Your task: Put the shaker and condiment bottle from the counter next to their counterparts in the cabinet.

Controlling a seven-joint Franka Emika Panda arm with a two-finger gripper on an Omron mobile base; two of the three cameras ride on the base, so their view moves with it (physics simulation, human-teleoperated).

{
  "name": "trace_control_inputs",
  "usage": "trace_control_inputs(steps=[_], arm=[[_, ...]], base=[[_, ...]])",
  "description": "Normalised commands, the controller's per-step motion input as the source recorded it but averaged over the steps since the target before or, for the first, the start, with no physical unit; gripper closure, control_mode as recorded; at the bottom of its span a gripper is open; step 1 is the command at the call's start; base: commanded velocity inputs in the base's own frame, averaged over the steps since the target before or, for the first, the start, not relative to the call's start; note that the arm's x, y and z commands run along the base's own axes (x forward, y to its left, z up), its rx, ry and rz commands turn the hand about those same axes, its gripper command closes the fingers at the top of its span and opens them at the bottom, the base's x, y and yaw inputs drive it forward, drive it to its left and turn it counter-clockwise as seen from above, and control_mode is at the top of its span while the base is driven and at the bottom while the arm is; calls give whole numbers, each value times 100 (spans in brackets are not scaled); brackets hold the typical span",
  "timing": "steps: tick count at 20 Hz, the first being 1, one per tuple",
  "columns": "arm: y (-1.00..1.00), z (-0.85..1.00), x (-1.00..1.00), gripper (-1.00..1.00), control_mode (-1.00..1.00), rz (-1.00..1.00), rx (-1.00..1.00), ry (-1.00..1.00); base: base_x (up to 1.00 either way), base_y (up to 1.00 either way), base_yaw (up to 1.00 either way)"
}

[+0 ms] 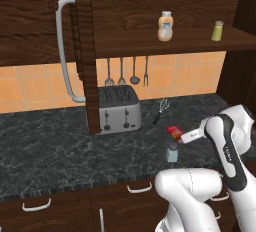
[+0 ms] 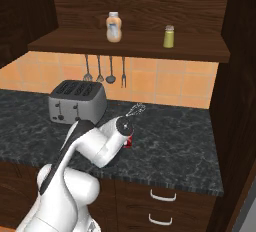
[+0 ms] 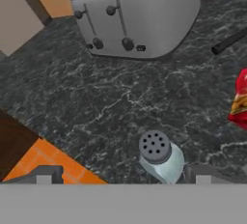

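Two things wait on the counter [image 1: 60, 146]: the shaker [image 3: 161, 156] near its front edge and the red bottle [image 3: 240, 100] just right of it. I judge the shaker light, smooth, tippy, best pinched below the cap. My gripper [image 3: 123, 177] stands wide open, empty, fingers [image 3: 46, 175] astride it without touching.

A kitchen: toaster [image 1: 119, 109], hanging utensils [image 1: 126, 72], tiled backsplash [image 1: 35, 83].

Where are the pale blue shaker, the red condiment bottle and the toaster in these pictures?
shaker [image 3: 160, 158], hand view, on its pale body under the grey cap.
condiment bottle [image 1: 174, 131], left base view, on its red side.
toaster [image 2: 76, 101], right base view, on its front face.
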Motion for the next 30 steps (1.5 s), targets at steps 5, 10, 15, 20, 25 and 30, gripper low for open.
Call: trace_control_inputs(steps=[5, 10, 15, 20, 25, 30], arm=[[-21, -22, 13, -100, -100, 27, 32, 0], [-3, -2, 0, -100, -100, 4, 2, -1], [-6, -2, 0, -100, -100, 18, 0, -16], [-3, -1, 0, -100, -100, 6, -1, -6], [0, -13, 0, -100, -100, 14, 0, -21], [-1, -9, 0, -100, -100, 11, -3, -15]], base=[[0, 0, 0], [0, 0, 0], [0, 0, 0], [0, 0, 0], [0, 0, 0], [0, 0, 0]])
